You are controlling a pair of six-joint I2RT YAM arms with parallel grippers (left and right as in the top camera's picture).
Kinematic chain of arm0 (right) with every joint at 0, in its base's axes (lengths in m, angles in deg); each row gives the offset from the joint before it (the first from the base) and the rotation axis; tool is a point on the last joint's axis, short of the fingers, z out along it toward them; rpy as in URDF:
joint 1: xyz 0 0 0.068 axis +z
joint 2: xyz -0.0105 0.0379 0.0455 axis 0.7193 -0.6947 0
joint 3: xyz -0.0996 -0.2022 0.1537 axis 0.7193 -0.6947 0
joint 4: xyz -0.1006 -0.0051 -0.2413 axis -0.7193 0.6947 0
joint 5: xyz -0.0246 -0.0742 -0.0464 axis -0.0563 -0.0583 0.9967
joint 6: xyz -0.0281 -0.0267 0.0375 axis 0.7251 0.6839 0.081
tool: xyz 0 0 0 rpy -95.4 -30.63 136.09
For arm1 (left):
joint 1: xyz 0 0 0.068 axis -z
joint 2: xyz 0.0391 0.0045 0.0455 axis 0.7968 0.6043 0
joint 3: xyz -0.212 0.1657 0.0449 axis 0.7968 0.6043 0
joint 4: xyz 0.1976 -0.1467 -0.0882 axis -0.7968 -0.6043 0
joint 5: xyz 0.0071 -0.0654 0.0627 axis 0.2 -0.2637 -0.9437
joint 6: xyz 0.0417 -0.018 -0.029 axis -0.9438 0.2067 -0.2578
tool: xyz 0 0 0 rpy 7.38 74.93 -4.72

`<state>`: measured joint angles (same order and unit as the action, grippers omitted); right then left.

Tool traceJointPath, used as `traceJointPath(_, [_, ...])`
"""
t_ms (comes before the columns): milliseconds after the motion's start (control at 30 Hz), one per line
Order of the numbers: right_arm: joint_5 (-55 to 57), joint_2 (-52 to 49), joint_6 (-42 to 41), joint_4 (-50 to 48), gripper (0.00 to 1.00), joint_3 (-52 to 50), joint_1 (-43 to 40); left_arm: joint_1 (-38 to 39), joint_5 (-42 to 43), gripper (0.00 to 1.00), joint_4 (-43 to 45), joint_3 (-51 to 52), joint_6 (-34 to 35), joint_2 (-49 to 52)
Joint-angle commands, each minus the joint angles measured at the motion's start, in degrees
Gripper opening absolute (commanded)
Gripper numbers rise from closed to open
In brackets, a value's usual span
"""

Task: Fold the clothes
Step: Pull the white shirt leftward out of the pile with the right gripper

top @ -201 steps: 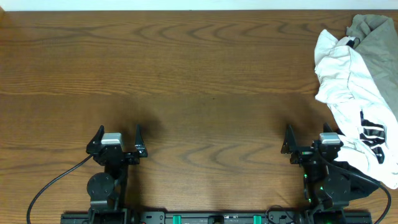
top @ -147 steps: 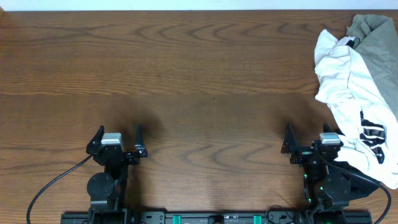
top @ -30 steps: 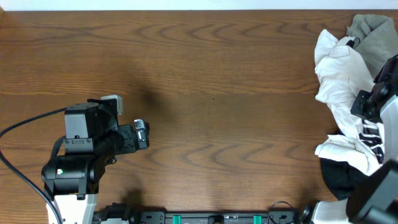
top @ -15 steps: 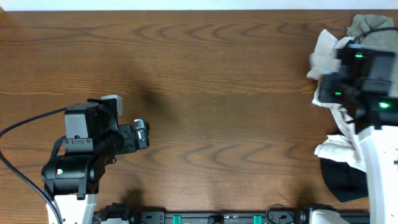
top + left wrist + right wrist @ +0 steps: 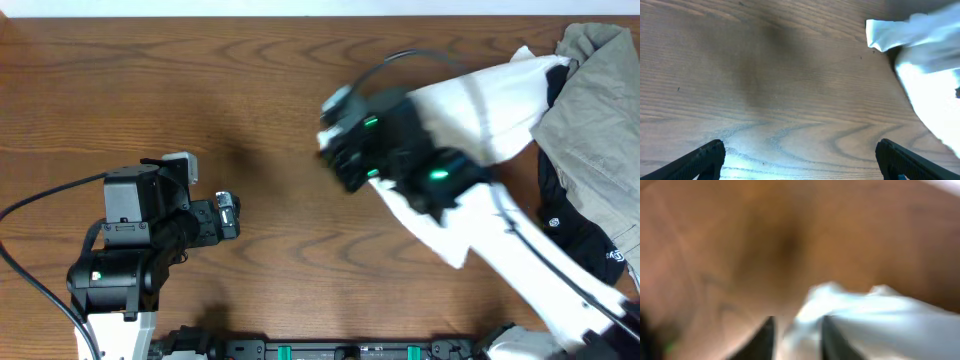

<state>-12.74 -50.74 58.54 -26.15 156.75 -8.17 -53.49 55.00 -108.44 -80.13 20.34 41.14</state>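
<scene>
One white T-shirt [image 5: 490, 98], one grey-olive garment [image 5: 600, 110], one black garment [image 5: 567, 222] on table [image 5: 250, 80].

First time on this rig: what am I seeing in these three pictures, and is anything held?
Two robot arms, each with a pinching claw, work at a table. One picture looks down from above; the others come from a camera on each wrist. The left gripper is open over bare wood, holding nothing. The right gripper, mid-table, has the white T-shirt at its tip, trailing behind; blur hides whether it grips. A grey-olive garment and a black garment lie at the right.
</scene>
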Motion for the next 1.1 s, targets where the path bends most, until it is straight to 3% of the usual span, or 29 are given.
traceJointPath(0, [6.91,-1.33,-0.11,0.31,0.38,0.98,2.29,-0.28,0.11,0.98,0.09,-1.16,-0.55,-0.09])
traceJointPath(100, [18.23,-0.15,-3.87,1.64,0.44,1.01,1.42,-0.28,0.11,0.98,0.09,-1.16,-0.55,-0.09])
traceJointPath(167, [24.63,1.64,-5.38,3.17,0.54,1.01,0.04,-0.28,0.11,0.98,0.09,-1.16,-0.55,-0.09])
traceJointPath(300, [32.13,5.42,-6.34,9.64,0.58,1.01,-4.31,-0.28,0.37,0.98,0.09,-1.09,-0.22,-0.09])
traceJointPath(467, [29.73,5.95,-9.68,24.70,0.61,0.57,-11.65,-0.26,6.25,0.98,0.79,-0.76,1.64,0.24])
traceJointPath(600, [18.32,4.68,-6.64,32.57,0.62,-2.32,-15.13,-0.11,11.32,0.98,1.20,-0.74,1.66,2.25])
traceJointPath(767, [13.00,3.02,-4.15,31.63,0.62,-9.16,-14.36,-0.11,11.32,0.98,1.18,-0.74,1.66,5.92])
traceJointPath(1067, [12.96,1.66,-6.60,18.95,0.58,-23.52,-13.86,-0.11,11.34,0.98,1.16,-0.74,1.86,10.43])
